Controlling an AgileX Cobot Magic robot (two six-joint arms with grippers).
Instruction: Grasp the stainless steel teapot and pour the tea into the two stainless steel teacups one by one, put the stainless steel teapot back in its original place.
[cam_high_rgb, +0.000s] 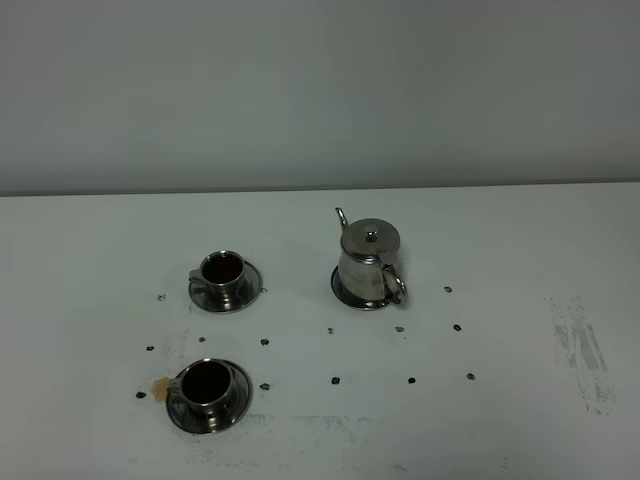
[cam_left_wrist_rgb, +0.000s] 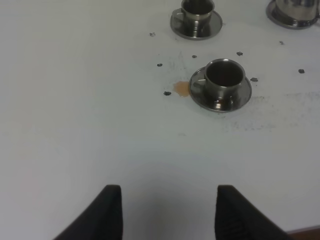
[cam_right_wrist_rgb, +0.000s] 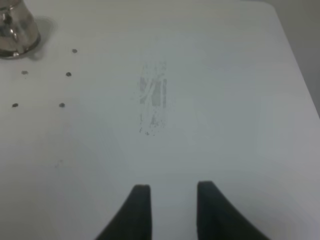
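Note:
The stainless steel teapot (cam_high_rgb: 368, 265) stands upright on its round steel saucer (cam_high_rgb: 345, 292) right of the table's middle, spout to the back left, handle to the front right. Its base shows in the left wrist view (cam_left_wrist_rgb: 295, 11) and the right wrist view (cam_right_wrist_rgb: 15, 31). Two stainless steel teacups stand on saucers at the left: the far cup (cam_high_rgb: 222, 277) (cam_left_wrist_rgb: 197, 11) and the near cup (cam_high_rgb: 207, 390) (cam_left_wrist_rgb: 224, 79). My left gripper (cam_left_wrist_rgb: 167, 202) is open and empty, well short of the near cup. My right gripper (cam_right_wrist_rgb: 170, 200) is open and empty, far from the teapot. Neither gripper shows in the exterior high view.
The white table (cam_high_rgb: 500, 260) carries small dark marks (cam_high_rgb: 335, 380) around the cups and teapot. A brownish stain (cam_high_rgb: 158, 387) lies beside the near cup's saucer. A grey scuff patch (cam_high_rgb: 585, 350) (cam_right_wrist_rgb: 152, 97) lies at the right. A grey wall stands behind the table.

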